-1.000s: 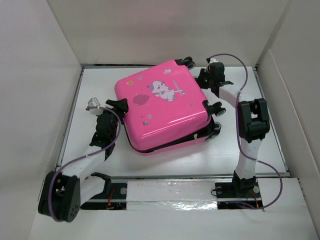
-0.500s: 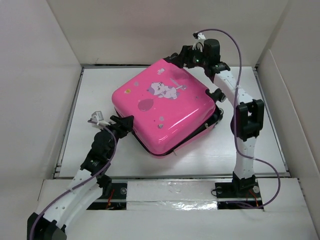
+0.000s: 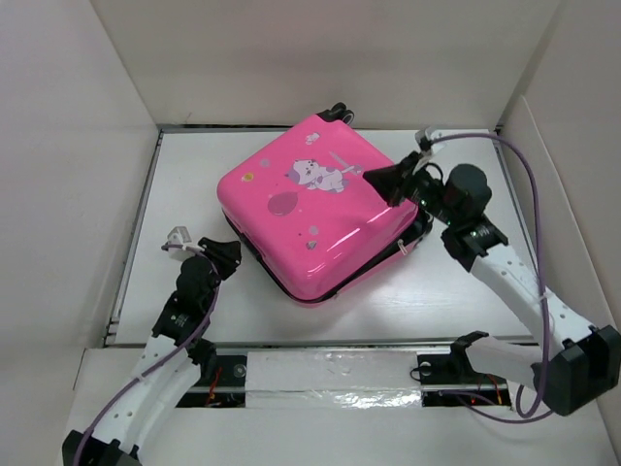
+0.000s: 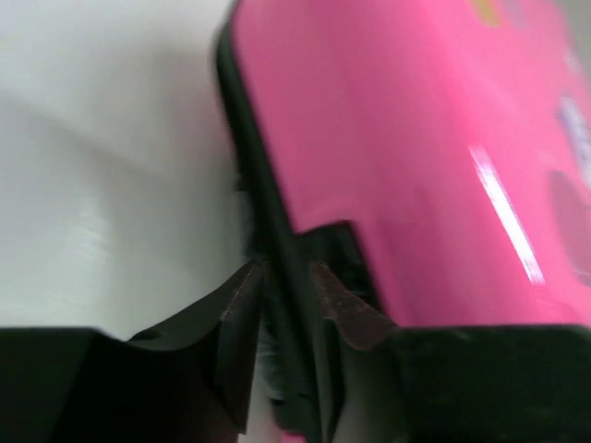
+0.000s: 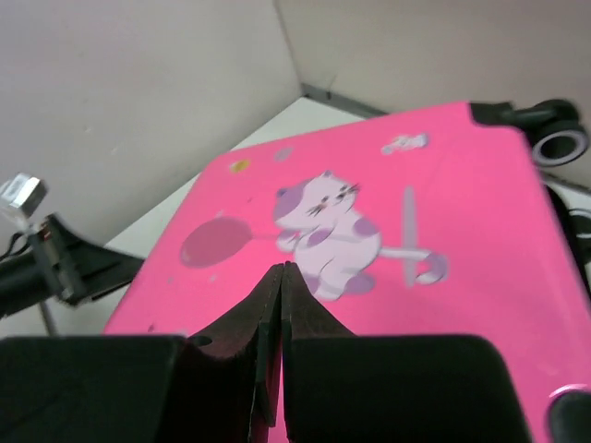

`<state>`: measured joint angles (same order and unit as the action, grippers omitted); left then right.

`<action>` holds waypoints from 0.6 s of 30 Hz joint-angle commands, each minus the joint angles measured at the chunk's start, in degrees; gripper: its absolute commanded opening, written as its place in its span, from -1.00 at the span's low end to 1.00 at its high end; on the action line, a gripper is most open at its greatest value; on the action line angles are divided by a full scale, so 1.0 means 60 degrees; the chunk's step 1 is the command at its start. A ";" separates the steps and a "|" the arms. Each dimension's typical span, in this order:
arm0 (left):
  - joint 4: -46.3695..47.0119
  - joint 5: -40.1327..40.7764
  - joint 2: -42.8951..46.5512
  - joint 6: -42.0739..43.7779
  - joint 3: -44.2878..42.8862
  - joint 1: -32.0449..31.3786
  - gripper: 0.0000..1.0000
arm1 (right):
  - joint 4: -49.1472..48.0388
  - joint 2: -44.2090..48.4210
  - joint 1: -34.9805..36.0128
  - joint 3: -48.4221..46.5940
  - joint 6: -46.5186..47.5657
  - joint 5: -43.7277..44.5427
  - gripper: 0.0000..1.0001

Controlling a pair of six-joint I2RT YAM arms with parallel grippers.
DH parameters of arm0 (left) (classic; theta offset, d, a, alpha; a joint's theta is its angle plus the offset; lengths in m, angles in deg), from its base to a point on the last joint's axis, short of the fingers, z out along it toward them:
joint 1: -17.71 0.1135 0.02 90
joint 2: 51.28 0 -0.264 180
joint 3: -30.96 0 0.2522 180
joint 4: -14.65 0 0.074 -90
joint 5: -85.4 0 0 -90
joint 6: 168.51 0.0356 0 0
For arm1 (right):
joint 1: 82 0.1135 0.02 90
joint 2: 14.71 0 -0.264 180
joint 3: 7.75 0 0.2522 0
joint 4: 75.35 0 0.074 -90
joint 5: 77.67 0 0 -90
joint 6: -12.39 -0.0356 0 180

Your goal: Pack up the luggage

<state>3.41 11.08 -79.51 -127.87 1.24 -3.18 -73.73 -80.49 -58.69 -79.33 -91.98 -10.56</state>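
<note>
While the lid lies down on the shell, the top view puts the case (image 3: pixel 310 209) in the middle of the table (image 3: pixel 194 165), turned like a diamond. It looks almost square from here. With wheels (image 3: pixel 340 110) at the upper corner and more at the right corner, I judge that the wheeled end faces upper right and the long axis runs down to lower left. The left gripper (image 3: pixel 225 250) sits just beside the lower-left edge. The right gripper (image 3: pixel 378 182) hangs over the lid's right edge.

On to the left wrist view, which is blurred. The left gripper (image 4: pixel 282 295) has its jaws narrowly apart, astride the dark seam (image 4: pixel 268 212) under the pink shell (image 4: pixel 397 157). Whether they pinch it, I cannot tell.

In the right wrist view the right gripper (image 5: pixel 282 286) has its jaws pressed together on nothing, low over the lid. The cat sticker (image 5: pixel 323 231) is just ahead and a wheel (image 5: pixel 559 143) is at upper right.

This reads as the closing stage. To do it well, press straight down with those joined tips so the case doesn't skid. Let the left gripper travel along the seam line rather than tugging outward, which would spin the case.
</note>
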 commanded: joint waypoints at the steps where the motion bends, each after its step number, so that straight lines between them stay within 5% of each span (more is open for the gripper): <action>1: 0.0075 -0.0151 -0.0011 -0.0678 0.0550 0.0681 -0.56 | -0.0789 0.0414 0.0289 0.1490 -0.0080 0.0549 -0.90; 9: 0.4962 -0.4279 -0.4764 -0.0621 0.0714 0.2851 -0.71 | -0.0100 0.2070 0.1182 0.3131 0.0242 0.1002 -1.00; 18: 0.6054 -0.3977 -0.6297 -0.0401 0.0390 0.1562 -0.72 | 0.1568 0.3536 0.0145 0.4773 -0.1251 0.5512 -1.00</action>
<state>33.27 -12.22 -117.98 -131.30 4.93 7.05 -70.26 -59.29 -54.49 -52.40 -95.79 9.74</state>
